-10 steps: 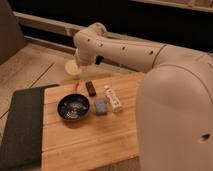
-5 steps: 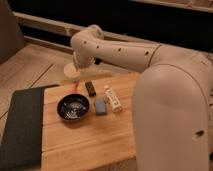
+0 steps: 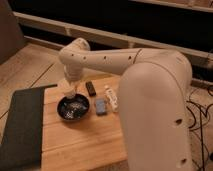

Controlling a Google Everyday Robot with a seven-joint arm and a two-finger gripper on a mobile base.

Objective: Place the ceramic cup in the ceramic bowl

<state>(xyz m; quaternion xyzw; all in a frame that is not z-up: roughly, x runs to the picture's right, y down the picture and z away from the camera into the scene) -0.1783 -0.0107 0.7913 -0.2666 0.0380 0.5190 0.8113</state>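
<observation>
The dark ceramic bowl [image 3: 73, 108] sits on the wooden table [image 3: 85, 142], left of centre. My arm reaches over from the right and bends down at the table's far left. My gripper [image 3: 68, 91] hangs just above the bowl's far rim, shut on the cream-white ceramic cup [image 3: 67, 88]. The cup is held off the table, right over the bowl's back edge. Its upper part blends into the gripper.
A small dark block [image 3: 90, 88], a blue object [image 3: 101, 106] and a flat white tube bottle [image 3: 111, 98] lie right of the bowl. A dark mat [image 3: 20, 127] covers the table's left side. My white body [image 3: 160, 115] fills the right. Cables [image 3: 201, 117] lie on the floor.
The gripper with the cup has come down and slightly toward me, from behind the table's far edge to just over the bowl's far rim. The table objects have not moved.
</observation>
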